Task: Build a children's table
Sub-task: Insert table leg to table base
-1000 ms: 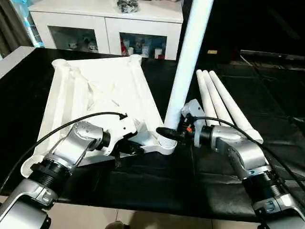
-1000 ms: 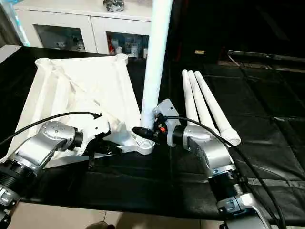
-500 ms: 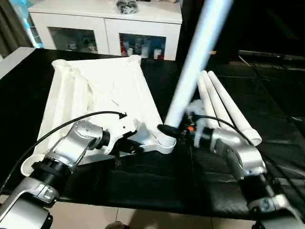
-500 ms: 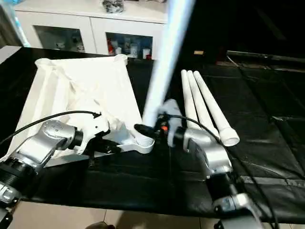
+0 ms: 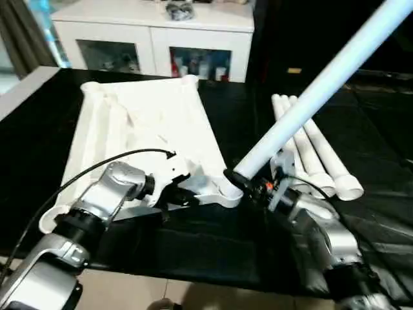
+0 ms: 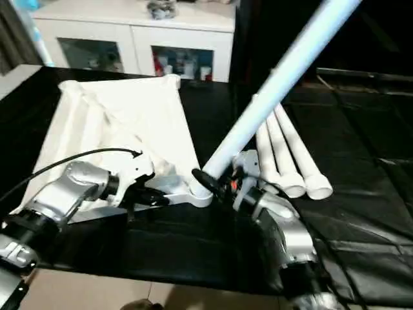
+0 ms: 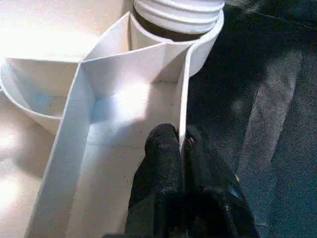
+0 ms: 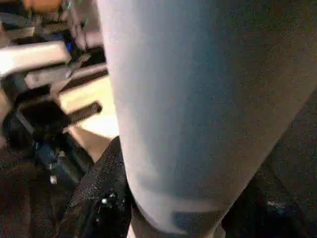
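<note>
Left gripper (image 7: 182, 148): black fingers pinched together on a thin upright rib at the near edge of the table top (image 5: 148, 123), one finger on each face of the rib.
Right gripper (image 5: 248, 184): fingers set about halfway apart and clamped round the thick lower end of the tilted leg (image 5: 322, 84); in the right wrist view the leg's pale shaft (image 8: 198, 99) lies between its fingers.
Tilted leg: foot end at the near right corner socket (image 5: 226, 192) of the table top, shaft leaning up and away toward two o'clock; the threaded end (image 7: 178, 10) shows at the socket's mouth in the left wrist view, whether fully seated cannot be told.
Table top: upside down, ribbed underside up, on the black work surface (image 5: 213, 239); it runs from the left gripper away toward eleven o'clock, with rounded sockets at its far corners.
Spare legs (image 5: 316, 145): three, lying side by side and touching, at one o'clock from the right gripper, just beside the table top's right edge, wide open ends toward the robot.
Cabinet (image 5: 155, 39): white, glass doors, beyond the surface at twelve o'clock.
</note>
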